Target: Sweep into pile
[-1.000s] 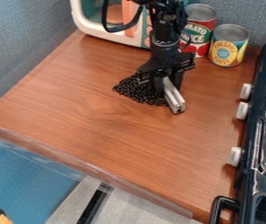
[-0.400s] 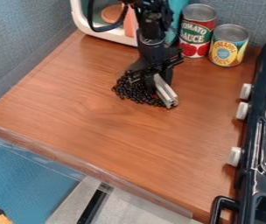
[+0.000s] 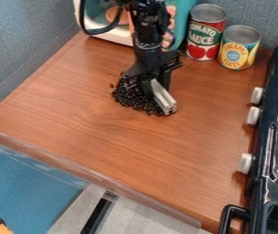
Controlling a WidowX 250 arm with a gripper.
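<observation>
The black gripper [image 3: 152, 83] hangs over the upper middle of the wooden surface, shut on a silver metal bar [image 3: 164, 99] that slants down to the right. Dark beans [image 3: 135, 98] lie heaped just left of the bar, against its side. Part of the heap is hidden beneath the gripper. One or two small bits sit apart at the heap's upper left edge.
Two cans, a red and green one [image 3: 205, 34] and a yellow and blue one [image 3: 238, 48], stand at the back right. A white and teal toy oven [image 3: 186, 13] is behind the arm. A dark toy stove [image 3: 275, 141] lines the right side.
The gripper and the metal bar have moved left. The beans are pushed slightly left into a tighter heap, and a few bits have come away at its upper left.
</observation>
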